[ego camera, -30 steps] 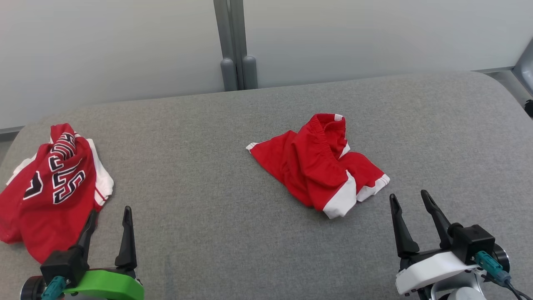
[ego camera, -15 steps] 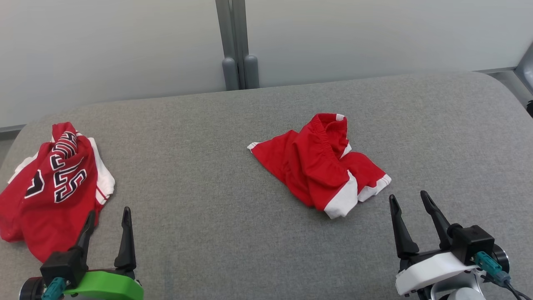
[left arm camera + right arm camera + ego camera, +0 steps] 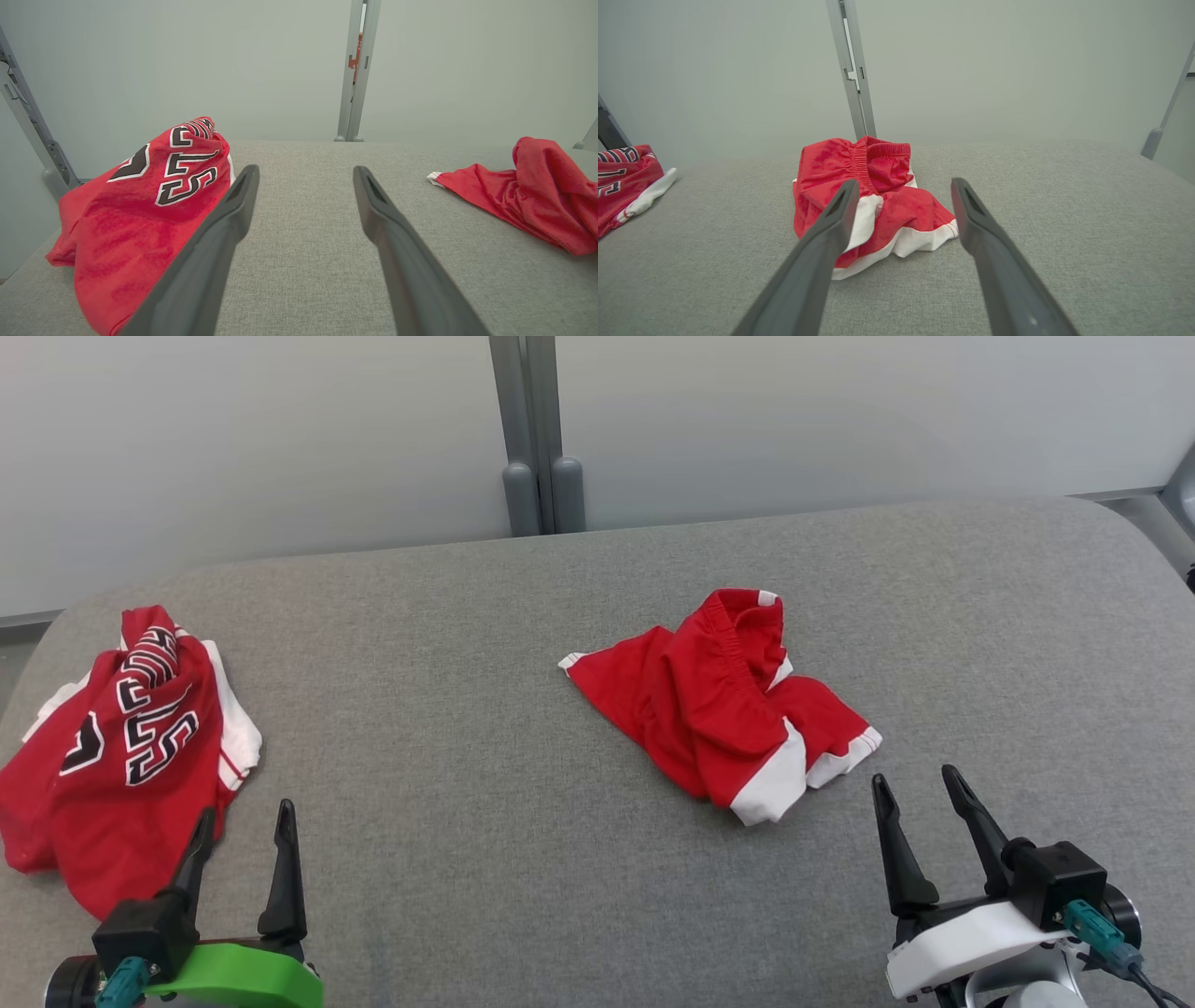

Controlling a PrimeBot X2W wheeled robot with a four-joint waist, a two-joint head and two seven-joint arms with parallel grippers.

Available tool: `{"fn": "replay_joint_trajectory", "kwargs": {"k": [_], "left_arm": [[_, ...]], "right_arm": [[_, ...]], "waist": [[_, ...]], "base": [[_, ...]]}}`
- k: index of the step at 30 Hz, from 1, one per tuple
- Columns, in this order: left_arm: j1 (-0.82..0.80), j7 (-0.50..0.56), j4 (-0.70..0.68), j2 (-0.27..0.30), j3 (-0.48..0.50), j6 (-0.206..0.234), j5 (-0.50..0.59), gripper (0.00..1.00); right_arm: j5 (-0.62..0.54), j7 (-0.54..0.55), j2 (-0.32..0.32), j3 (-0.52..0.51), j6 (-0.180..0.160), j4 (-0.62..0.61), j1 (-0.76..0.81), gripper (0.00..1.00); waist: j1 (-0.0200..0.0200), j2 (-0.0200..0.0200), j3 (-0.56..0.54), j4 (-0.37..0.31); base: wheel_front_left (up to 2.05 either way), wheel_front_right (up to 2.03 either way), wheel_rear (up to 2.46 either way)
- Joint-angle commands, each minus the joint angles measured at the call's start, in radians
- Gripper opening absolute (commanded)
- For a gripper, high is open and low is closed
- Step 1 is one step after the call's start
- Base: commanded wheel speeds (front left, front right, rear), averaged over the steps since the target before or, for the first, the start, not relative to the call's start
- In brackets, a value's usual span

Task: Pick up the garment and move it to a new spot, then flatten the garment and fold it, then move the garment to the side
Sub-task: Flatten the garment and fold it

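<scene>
Centrally on the grey woven cushion (image 3: 467, 709), crumpled red fabric shorts with white trim (image 3: 724, 709) lie near 11 o'clock of the right gripper (image 3: 914, 775), fingers apart, empty; left gripper (image 3: 246, 807) likewise spread, red lettered jersey (image 3: 121, 756) close at its 10 o'clock.

Surface: grey woven-fabric tabletop (image 3: 485, 896), rounded far corners | Backdrop: pale grey-white wall panels (image 3: 233, 448) | Fixture: vertical grey metal post (image 3: 525, 411) between panels, two rounded caps at base | Light: even, soft
</scene>
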Motion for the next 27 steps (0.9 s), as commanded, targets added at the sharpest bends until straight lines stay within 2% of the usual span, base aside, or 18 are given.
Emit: {"fn": "replay_joint_trajectory", "kwargs": {"k": [1, 17, 27], "left_arm": [[0.010, 0.000, -0.002, -0.002, 0.001, -0.002, 0.008, 1.00], [0.009, 0.000, 0.001, -0.008, -0.002, -0.002, 0.008, 1.00], [-0.006, 0.000, 0.008, -0.015, -0.021, -0.003, 0.005, 1.00]], "right_arm": [[0.005, -0.003, -0.004, 0.000, 0.000, 0.002, 0.008, 1.00], [0.009, -0.003, -0.006, 0.002, 0.000, 0.018, -0.003, 1.00], [0.006, 0.018, -0.054, 0.049, 0.000, 0.103, -0.150, 1.00]], "waist": [[0.0000, -0.0001, 0.001, 0.001], [0.0000, -0.0001, -0.002, 0.013], [0.0000, -0.0001, 0.012, 0.049]], "base": [[0.00, 0.00, 0.00], [0.00, 0.00, 0.00], [0.00, 0.00, 0.00]]}}
